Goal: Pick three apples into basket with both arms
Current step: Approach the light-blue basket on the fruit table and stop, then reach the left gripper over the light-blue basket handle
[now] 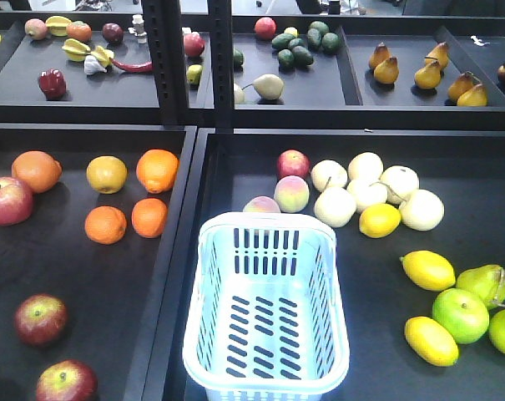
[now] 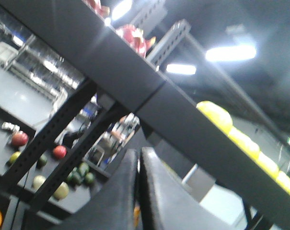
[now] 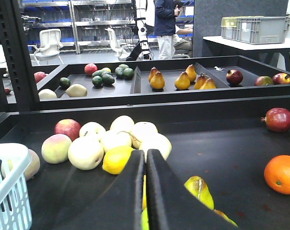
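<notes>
basket (image 1: 260, 220) open above, pale fruit (image 1: 335, 206) crowding its far rim, tray divider (image 1: 165, 276) between it and apples (image 1: 41, 319)

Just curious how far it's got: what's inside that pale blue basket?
Nothing visible: the basket has a bare slotted floor. Only a sliver under its near rim is hidden.

In the front view we find bright, even light from overhead. The rim of the pale blue-white slotted plastic basket (image 1: 265, 221) is nearly blown out, and the fruit casts short, soft shadows on the matte black tray (image 1: 386, 280).

The left wrist view is dim and smeared by blur. Above the left pincer (image 2: 138, 153), ceiling strip lamps (image 2: 230, 52) flare into white glare, and the dark metal shelf beam (image 2: 135, 81) looks soft-edged.

The right wrist view is well lit and sharp beyond the right pincer (image 3: 145, 153). That pincer, close to the lens, is itself dark and out of focus.
</notes>
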You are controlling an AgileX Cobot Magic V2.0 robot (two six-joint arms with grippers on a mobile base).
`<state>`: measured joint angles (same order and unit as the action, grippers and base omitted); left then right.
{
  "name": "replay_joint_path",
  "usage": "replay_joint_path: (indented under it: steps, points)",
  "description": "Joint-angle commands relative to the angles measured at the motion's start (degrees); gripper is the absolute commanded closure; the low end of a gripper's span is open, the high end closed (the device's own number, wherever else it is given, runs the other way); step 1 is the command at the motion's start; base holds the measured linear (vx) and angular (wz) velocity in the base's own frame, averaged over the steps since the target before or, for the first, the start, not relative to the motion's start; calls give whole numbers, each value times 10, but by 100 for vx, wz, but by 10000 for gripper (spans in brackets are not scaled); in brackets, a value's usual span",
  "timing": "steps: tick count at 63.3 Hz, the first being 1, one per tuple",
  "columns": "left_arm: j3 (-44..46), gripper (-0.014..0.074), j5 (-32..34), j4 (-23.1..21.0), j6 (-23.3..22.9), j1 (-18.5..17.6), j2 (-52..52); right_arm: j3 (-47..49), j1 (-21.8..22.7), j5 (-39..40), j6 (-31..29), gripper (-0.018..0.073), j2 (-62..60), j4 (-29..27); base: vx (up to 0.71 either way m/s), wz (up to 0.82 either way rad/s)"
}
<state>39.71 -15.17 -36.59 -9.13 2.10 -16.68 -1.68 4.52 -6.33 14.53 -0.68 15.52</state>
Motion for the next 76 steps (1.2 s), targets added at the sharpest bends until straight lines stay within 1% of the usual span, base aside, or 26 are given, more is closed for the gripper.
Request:
replay_joint_path:
  steps: [1, 3, 5, 6, 7, 8, 12, 13, 14, 15, 16, 17, 20, 25, 28, 30, 35, 41, 47, 50, 53, 58, 62, 67, 71, 76]
  points:
    - [53, 603, -20, -104, 134, 0, -65, -7, 3, 41, -4, 564, -7, 7, 0, 0]
    - [67, 603, -44, -142, 182, 0, -88, -7, 3, 41, -4, 564, -7, 7, 0, 0]
    - [78, 603, -69, -194, 236, 0, -107, -7, 3, 41, -4, 564, -7, 7, 0, 0]
    - [84, 603, -83, -216, 280, 0, -117, -7, 3, 41, -4, 564, -7, 7, 0, 0]
    - [92, 603, -104, -248, 310, 0, -132, -7, 3, 41, -4, 564, -7, 7, 0, 0]
    - [97, 603, -117, -270, 356, 0, -142, -7, 3, 41, -4, 564, -7, 7, 0, 0]
    - [117, 603, -169, -362, 477, 0, -186, -7, 3, 41, -4, 564, -7, 7, 0, 0]
    - [121, 603, -181, -396, 507, 0, -196, -7, 3, 41, -4, 564, -7, 7, 0, 0]
    - [126, 603, -199, -418, 550, 0, -211, -7, 3, 41, -4, 564, -7, 7, 0, 0]
    - [130, 603, -209, -448, 577, 0, -221, -7, 3, 41, -4, 564, -7, 7, 0, 0]
    - [134, 603, -220, -466, 603, 0, -230, -7, 3, 41, -4, 564, -7, 7, 0, 0]
    - [138, 603, -230, -483, 640, 0, -239, -7, 3, 41, -4, 564, -7, 7, 0, 0]
    - [152, 603, -266, -528, 712, 0, -270, -7, 3, 41, -4, 564, -7, 7, 0, 0]
    - [181, 603, -319, -556, 774, 0, -323, -7, 3, 41, -4, 564, -7, 7, 0, 0]
    - [197, 600, -343, -549, 794, 0, -349, -7, 3, 41, -4, 564, -7, 7, 0, 0]
    - [210, 596, -357, -537, 799, 0, -370, -7, 3, 41, -4, 564, -7, 7, 0, 0]
    - [238, 570, -380, -500, 801, 0, -411, -7, 3, 41, -4, 564, -7, 7, 0, 0]
    - [269, 504, -393, -460, 801, 0, -453, -7, 3, 41, -4, 564, -7, 7, 0, 0]
    - [302, 372, -400, -435, 801, 0, -488, -7, 3, 41, -4, 564, -7, 7, 0, 0]
    - [315, 297, -401, -435, 801, -1, -505, -7, 3, 41, -4, 564, -7, 7, 0, 0]
    - [332, 196, -399, -436, 801, -7, -521, -7, 3, 41, -4, 564, -7, 7, 0, 0]
    - [354, 79, -399, -432, 801, -25, -545, -7, 3, 41, -4, 564, -7, 7, 0, 0]
    - [378, -1, -399, -414, 801, -47, -571, -7, 3, 41, -4, 564, -7, 7, 0, 0]
    - [403, -32, -399, -364, 801, -79, -599, -7, 3, 41, -4, 564, -7, 7, 0, 0]
    - [421, -25, -393, -318, 801, -110, -621, -7, 3, 41, -4, 564, -7, 7, 0, 0]
    - [439, -1, -381, -263, 801, -135, -649, -7, 3, 41, -4, 564, -7, 7, 0, 0]
